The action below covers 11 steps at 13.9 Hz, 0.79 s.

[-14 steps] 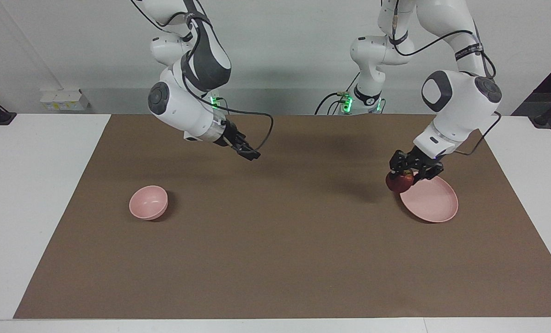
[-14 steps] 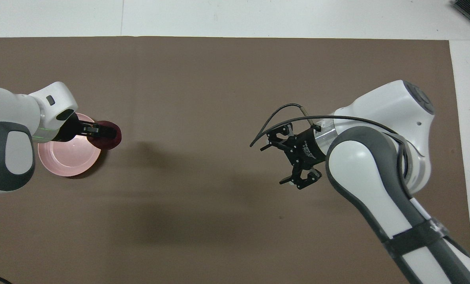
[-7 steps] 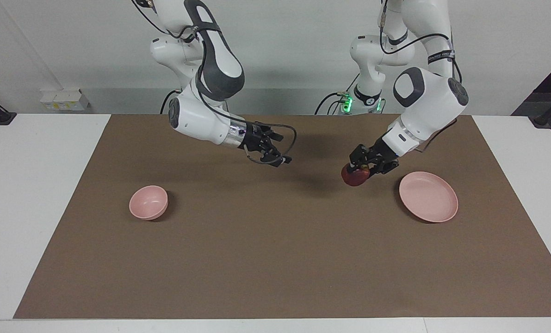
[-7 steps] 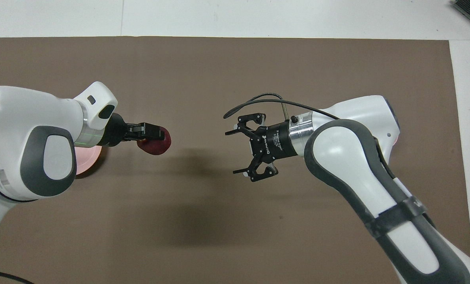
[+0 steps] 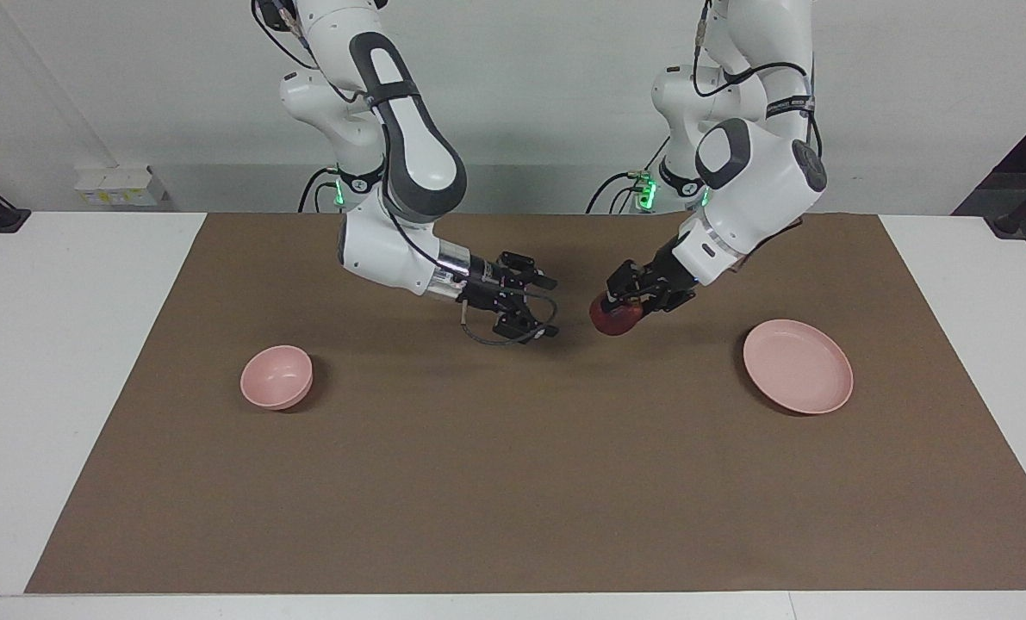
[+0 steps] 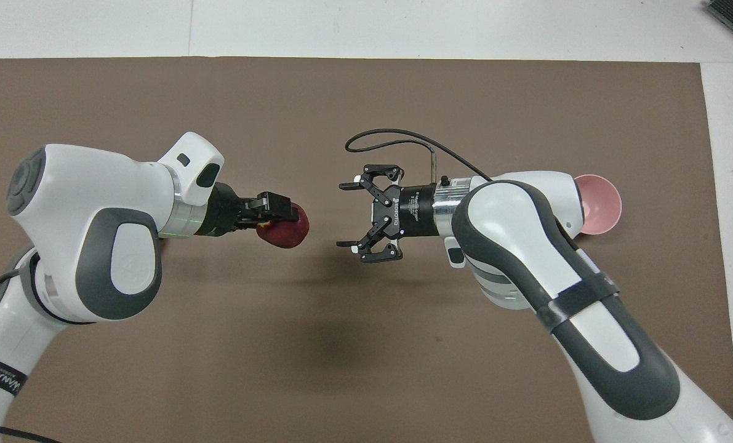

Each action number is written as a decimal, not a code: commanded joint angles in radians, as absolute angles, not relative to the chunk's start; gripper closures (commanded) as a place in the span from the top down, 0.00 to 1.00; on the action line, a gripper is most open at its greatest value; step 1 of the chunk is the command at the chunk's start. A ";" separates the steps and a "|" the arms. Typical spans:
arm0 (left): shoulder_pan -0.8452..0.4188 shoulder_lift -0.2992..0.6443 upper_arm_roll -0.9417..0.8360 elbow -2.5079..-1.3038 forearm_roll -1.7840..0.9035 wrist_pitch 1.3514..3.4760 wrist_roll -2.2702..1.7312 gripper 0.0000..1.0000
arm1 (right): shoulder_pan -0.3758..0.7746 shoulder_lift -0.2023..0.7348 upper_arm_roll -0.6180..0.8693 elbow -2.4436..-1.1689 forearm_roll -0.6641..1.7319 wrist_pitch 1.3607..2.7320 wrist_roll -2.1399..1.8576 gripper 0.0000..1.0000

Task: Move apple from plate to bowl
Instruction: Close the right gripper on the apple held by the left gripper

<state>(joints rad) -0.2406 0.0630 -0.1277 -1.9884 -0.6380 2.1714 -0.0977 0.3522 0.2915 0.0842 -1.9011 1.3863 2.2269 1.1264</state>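
Observation:
The dark red apple hangs above the middle of the brown mat, with my left gripper shut on it. My right gripper faces it from a short gap away, open and empty, over the mat's middle. The flat pale pink plate lies bare toward the left arm's end; the left arm hides it in the overhead view. The small deep pink bowl stands toward the right arm's end, partly covered by the right arm in the overhead view.
A brown mat covers most of the white table. A loose black cable loops off the right wrist. Nothing else stands on the mat.
My left gripper carried the apple off the plate toward the mat's middle. My right gripper swung in from the bowl's end, and the two now face each other closely.

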 commanded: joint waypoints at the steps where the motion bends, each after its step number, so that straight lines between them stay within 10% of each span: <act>1: -0.248 0.064 -0.155 -1.964 -0.655 2.184 -0.170 0.00 | 0.385 0.314 0.086 -1.896 1.450 2.264 1.040 1.00; 11: -0.255 0.072 -0.204 -1.945 -0.666 2.243 -0.253 0.00 | 0.400 0.313 0.087 -1.893 1.476 2.238 0.945 1.00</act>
<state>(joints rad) -0.2411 0.0648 -0.2085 -1.9591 -0.6508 2.2315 -0.2400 0.4015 0.3133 0.0844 -1.8974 1.4341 2.2452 0.9828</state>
